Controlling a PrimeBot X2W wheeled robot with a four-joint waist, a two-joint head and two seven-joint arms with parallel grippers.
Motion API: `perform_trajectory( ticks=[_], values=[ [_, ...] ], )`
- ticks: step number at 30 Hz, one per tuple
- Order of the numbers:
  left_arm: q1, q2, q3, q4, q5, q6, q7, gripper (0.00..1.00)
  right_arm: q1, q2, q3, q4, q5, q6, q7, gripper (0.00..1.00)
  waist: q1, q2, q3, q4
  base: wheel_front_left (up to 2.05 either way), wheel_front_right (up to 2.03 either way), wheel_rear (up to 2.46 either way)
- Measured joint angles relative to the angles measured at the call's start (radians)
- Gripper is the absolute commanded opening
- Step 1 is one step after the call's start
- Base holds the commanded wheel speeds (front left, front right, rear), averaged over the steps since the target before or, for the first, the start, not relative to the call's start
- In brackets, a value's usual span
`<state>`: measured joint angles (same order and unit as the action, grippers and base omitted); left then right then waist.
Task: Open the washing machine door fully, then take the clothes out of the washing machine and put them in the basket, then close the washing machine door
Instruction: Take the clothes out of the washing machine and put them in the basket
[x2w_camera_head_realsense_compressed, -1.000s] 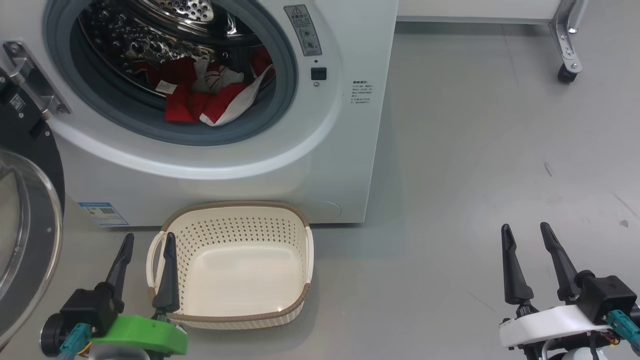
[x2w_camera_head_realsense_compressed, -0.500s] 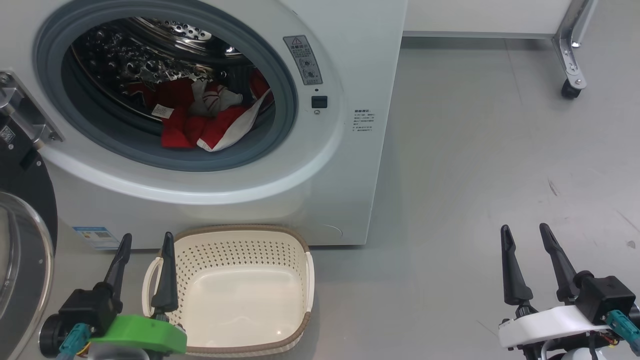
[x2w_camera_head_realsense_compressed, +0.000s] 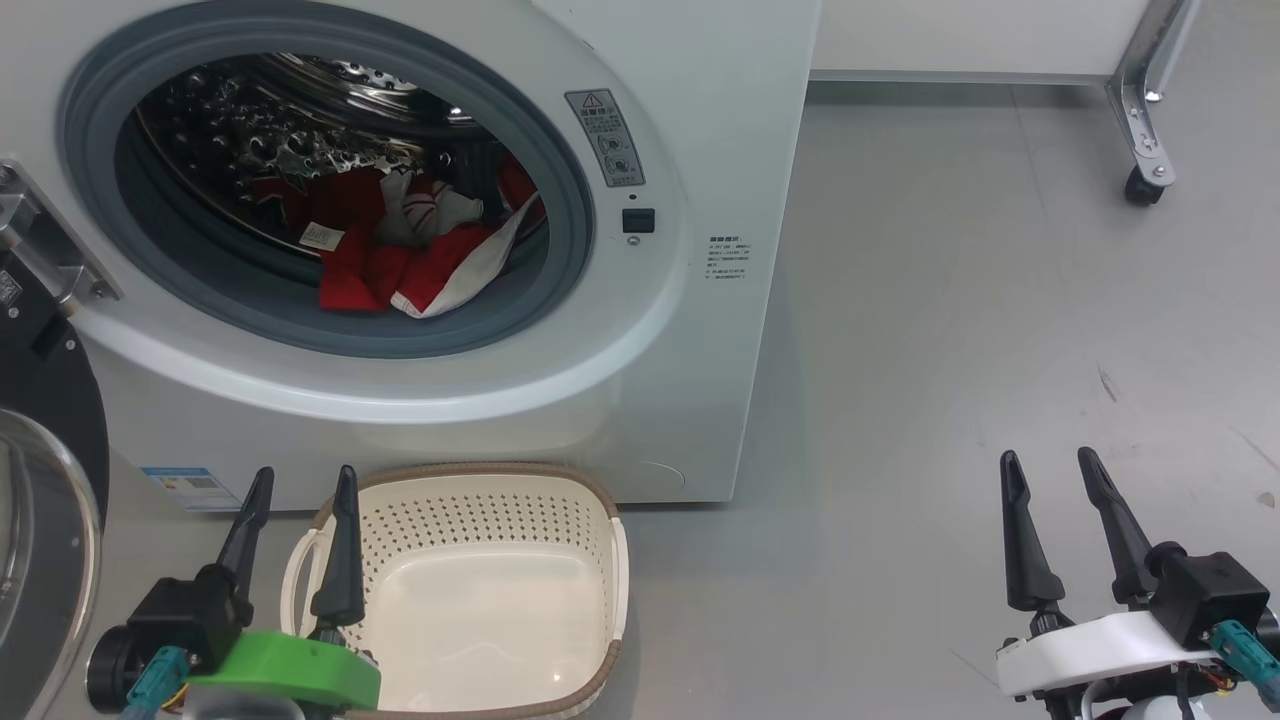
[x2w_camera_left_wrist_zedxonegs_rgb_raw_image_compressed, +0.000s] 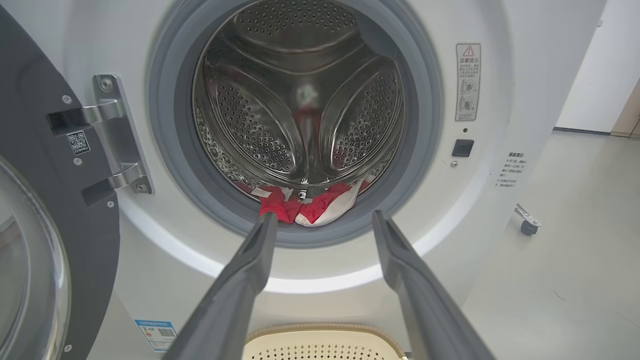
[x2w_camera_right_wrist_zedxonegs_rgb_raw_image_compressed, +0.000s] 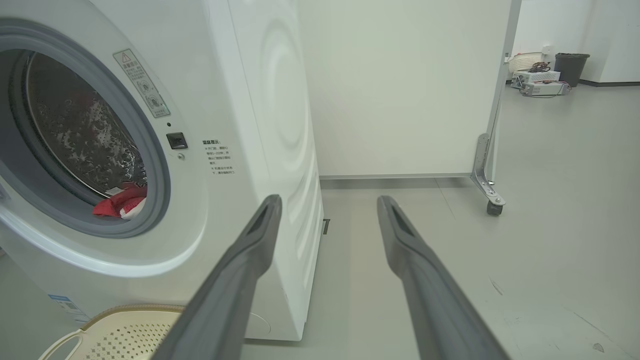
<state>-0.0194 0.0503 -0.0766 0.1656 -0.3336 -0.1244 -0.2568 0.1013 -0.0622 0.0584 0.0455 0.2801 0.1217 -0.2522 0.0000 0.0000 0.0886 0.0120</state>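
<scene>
The white washing machine (x2w_camera_head_realsense_compressed: 690, 120) stands with its door (x2w_camera_head_realsense_compressed: 40, 520) swung wide open at the far left, black rim and glass bowl showing (x2w_camera_left_wrist_zedxonegs_rgb_raw_image_compressed: 30, 250). Red clothes with white trim (x2w_camera_head_realsense_compressed: 400, 260) lie at the bottom of the steel drum (x2w_camera_left_wrist_zedxonegs_rgb_raw_image_compressed: 305, 205) (x2w_camera_right_wrist_zedxonegs_rgb_raw_image_compressed: 120, 202). On the floor in front sits the cream basket (x2w_camera_head_realsense_compressed: 470, 590), nothing inside it. My left gripper (x2w_camera_head_realsense_compressed: 300, 495) is open, low beside the basket's left handle, pointing at the drum (x2w_camera_left_wrist_zedxonegs_rgb_raw_image_compressed: 322, 220). My right gripper (x2w_camera_head_realsense_compressed: 1050, 470) is open over bare floor to the machine's right (x2w_camera_right_wrist_zedxonegs_rgb_raw_image_compressed: 327, 202).
Grey floor stretches to the right of the machine. A white panel on a metal leg with a caster (x2w_camera_head_realsense_compressed: 1140, 185) stands at the back right. The door hinge bracket (x2w_camera_left_wrist_zedxonegs_rgb_raw_image_compressed: 117, 135) juts out left of the opening. Boxes and a bin (x2w_camera_right_wrist_zedxonegs_rgb_raw_image_compressed: 545, 75) sit far off.
I have rolled forward, so the machine, basket and floor sit lower in the picture. Both grippers have moved forward with me and stay open; the clothes have not moved.
</scene>
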Motion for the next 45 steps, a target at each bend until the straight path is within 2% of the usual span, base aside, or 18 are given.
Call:
perform_trajectory(
  ticks=[26,33,39,45],
  values=[
    [0.0,-0.001,-0.002,-0.002,0.001,0.0,0.0,1.0,0.0,0.001,-0.001,-0.001,0.0,0.0,0.0,1.0,0.0,0.0,0.013,-0.002,0.0,0.0,0.0],
    [0.0,0.0,0.02,-0.007,0.014,0.0,0.0,1.0,-0.001,0.001,0.013,-0.014,-0.005,0.0,0.0,1.0,0.0,0.0,0.048,-0.009,0.0,0.0,0.0],
    [-0.021,0.035,0.035,-0.007,0.054,0.002,0.0,1.0,-0.01,0.001,0.032,-0.027,-0.01,0.0,0.0,1.0,0.0,0.0,0.102,-0.023,0.0,0.0,0.0],
    [-0.144,0.09,0.031,-0.007,0.094,0.005,0.013,1.0,-0.042,0.003,0.053,-0.04,-0.01,0.0,0.0,1.0,0.0,0.0,0.173,-0.045,0.0,0.0,0.0]
  ],
)
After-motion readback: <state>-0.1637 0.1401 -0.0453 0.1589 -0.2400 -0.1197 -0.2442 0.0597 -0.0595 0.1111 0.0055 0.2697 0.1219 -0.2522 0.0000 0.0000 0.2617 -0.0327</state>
